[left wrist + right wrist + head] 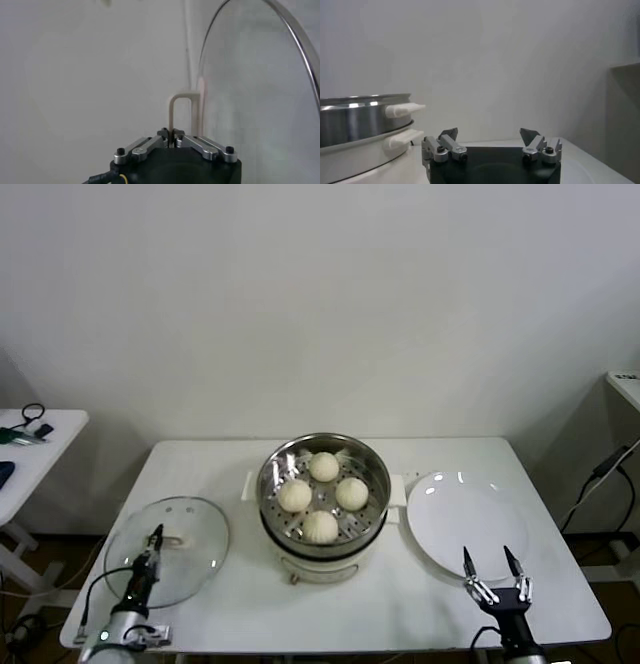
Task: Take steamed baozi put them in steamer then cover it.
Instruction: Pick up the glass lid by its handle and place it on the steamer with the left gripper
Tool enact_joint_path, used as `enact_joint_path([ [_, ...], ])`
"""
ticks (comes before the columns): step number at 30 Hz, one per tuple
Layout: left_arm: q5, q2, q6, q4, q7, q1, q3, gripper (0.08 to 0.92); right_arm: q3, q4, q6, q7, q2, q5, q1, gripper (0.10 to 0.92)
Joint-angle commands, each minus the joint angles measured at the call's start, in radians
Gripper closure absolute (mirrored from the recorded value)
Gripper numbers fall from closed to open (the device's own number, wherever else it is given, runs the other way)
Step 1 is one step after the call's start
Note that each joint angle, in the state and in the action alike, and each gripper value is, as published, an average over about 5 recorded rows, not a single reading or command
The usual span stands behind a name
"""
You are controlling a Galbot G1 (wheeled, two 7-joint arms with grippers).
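Four steamed baozi [322, 495] already sit in the steamer [323, 484]; the cover [167, 550] lies on the table to its left, handle [181, 111] pinched in the left gripper [152, 540]. The steamer lies rightward of it; the right gripper [493, 563], jaws wide, idles by the plate [462, 522].

Open steamer mouth, crowded flanks

The steamer [323, 496] stands uncovered mid-surface [245, 604], its four baozi [322, 494] reachable from straight above — nothing overhangs it. To its left the cover [168, 549] fills the corner, the left end effector [153, 540] clamped on its handle [181, 112]. To its right the plate [463, 522] takes the space, the right end effector [494, 562] spread wide at the plate's near edge — bare surface lies along the front.
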Motion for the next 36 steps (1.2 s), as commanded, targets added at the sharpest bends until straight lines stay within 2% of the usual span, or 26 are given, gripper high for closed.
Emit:
enact_joint_path([
  [1,-0.03,-0.006,-0.018,-0.063,0.017,0.013,0.01,0.858,0.002,0.006,-0.022,0.024,-0.001,-0.046,0.001,0.203],
  [6,-0.184,0.069,0.106,-0.287,0.179,0.083,-0.01,0.858,0.003,0.017,-0.059,0.054,0.0,-0.086,0.006,0.203],
  [11,-0.31,0.161,0.293,-0.487,0.365,0.111,-0.049,0.858,-0.005,0.009,-0.063,0.06,0.001,-0.096,0.019,0.203],
  [15,-0.356,0.221,0.429,-0.619,0.471,0.095,-0.057,0.858,-0.01,-0.007,-0.05,0.057,-0.001,-0.094,0.028,0.203],
  [19,-0.308,0.238,0.521,-0.716,0.529,0.035,0.001,0.858,-0.011,-0.016,-0.039,0.052,-0.005,-0.093,0.03,0.203],
  [27,-0.03,0.173,0.629,-0.74,0.548,-0.129,0.361,0.858,-0.01,-0.029,-0.022,0.047,-0.01,-0.076,0.027,0.203],
  [31,0.068,0.082,0.666,-0.732,0.604,-0.185,0.518,0.858,-0.01,-0.041,-0.013,0.046,-0.016,-0.066,0.026,0.203],
  [36,0.194,-0.065,0.702,-0.716,0.683,-0.231,0.659,0.858,-0.008,-0.05,-0.004,0.044,-0.02,-0.056,0.025,0.203],
])
